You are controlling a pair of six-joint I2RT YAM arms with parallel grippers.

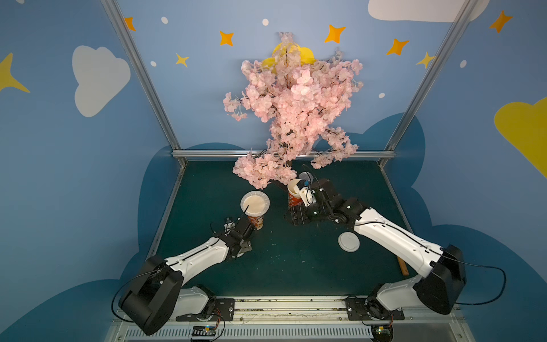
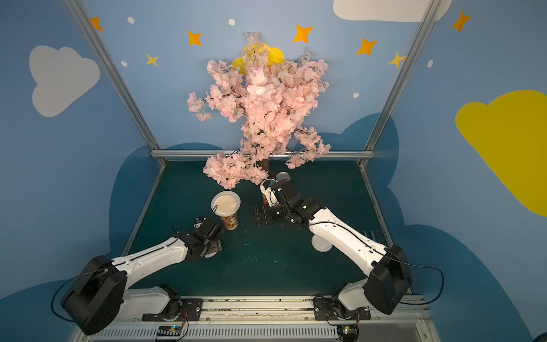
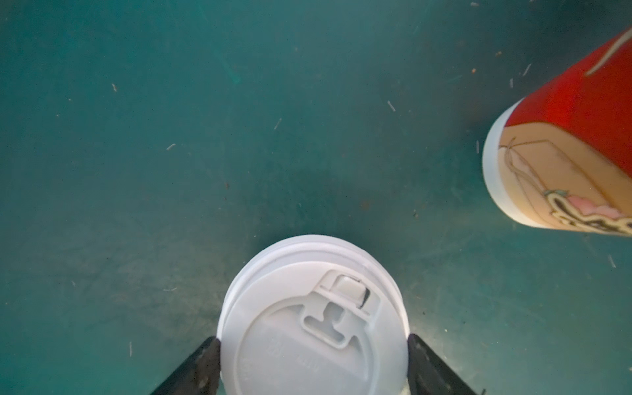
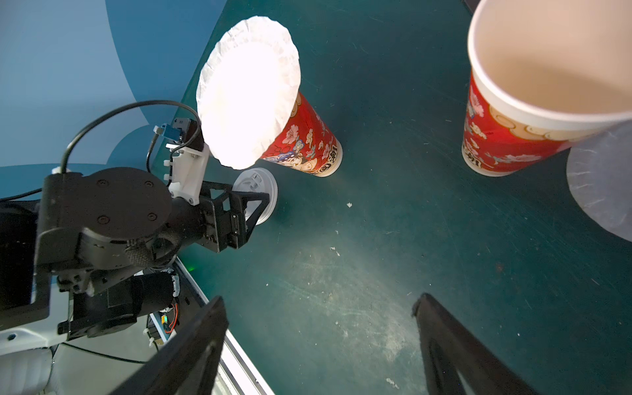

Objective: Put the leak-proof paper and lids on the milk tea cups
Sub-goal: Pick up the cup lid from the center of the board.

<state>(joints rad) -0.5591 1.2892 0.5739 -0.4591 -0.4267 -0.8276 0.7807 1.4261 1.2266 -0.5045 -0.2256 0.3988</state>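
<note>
Two milk tea cups were seen upright on the green bench (image 1: pixel 281 266), well apart. One sheet of leak-proof paper (image 1: pixel 255 202) was already laid flat over the left cup (image 1: pixel 256 222). The right cup (image 4: pixel 547 61) was uncovered, and its cream inside was exposed. A second sheet (image 4: pixel 602 184) was seen just beside that open cup, past its rim; what it rested on could not be told. The right tool (image 4: pixel 319 299) was held over bare bench near the open cup, its jaws apart and nothing between them. The left tool (image 3: pixel 312 340) was closed against the edges of a white plastic lid (image 3: pixel 313 307) near the covered cup's base.

The step in hand was judged to be the covering of the right cup. The thin sheet would best be pinched by its crinkled margin only, so that it was not creased. It would then be brought level over the mouth, with its edge overhanging all round. The empty cup was judged easily tipped, so a sideways knock was to be avoided. Release was advised only once the sheet was centred.
</note>
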